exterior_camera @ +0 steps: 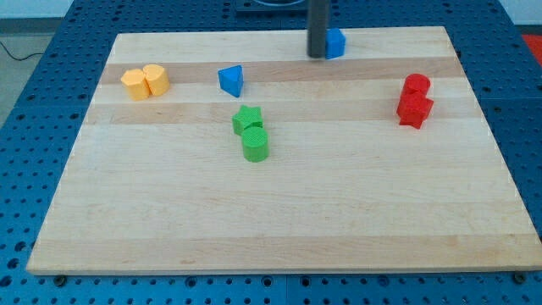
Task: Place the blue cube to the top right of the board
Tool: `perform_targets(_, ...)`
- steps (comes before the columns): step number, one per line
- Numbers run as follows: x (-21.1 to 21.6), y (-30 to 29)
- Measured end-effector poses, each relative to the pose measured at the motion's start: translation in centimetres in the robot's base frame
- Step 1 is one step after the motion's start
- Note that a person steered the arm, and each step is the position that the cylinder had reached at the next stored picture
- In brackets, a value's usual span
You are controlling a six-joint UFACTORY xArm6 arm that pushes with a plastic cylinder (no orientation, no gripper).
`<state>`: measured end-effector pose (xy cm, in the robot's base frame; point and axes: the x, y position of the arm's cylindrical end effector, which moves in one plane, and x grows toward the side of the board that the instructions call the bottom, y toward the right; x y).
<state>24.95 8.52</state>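
The blue cube (336,42) sits near the board's top edge, a little right of the middle. My tip (317,55) touches or nearly touches its left side, and the dark rod hides part of the cube. A second blue block, a triangular prism (231,80), lies further to the view's left.
The wooden board (271,212) lies on a blue perforated table. Two yellow blocks (145,81) sit at the upper left. A green star block (247,119) and a green cylinder (255,143) sit near the middle. Two red blocks (415,100) sit at the right.
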Motion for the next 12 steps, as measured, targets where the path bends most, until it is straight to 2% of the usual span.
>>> perform_targets(1,-0.2,2.3)
perform_targets(2,-0.6,-2.5)
perform_targets(3,-3.4,-3.1)
perform_targets(6,-4.1,6.5)
perform_targets(8,-2.5,-0.2)
perform_targets(10,-0.1,3.3)
perform_targets(12,-1.3,7.6)
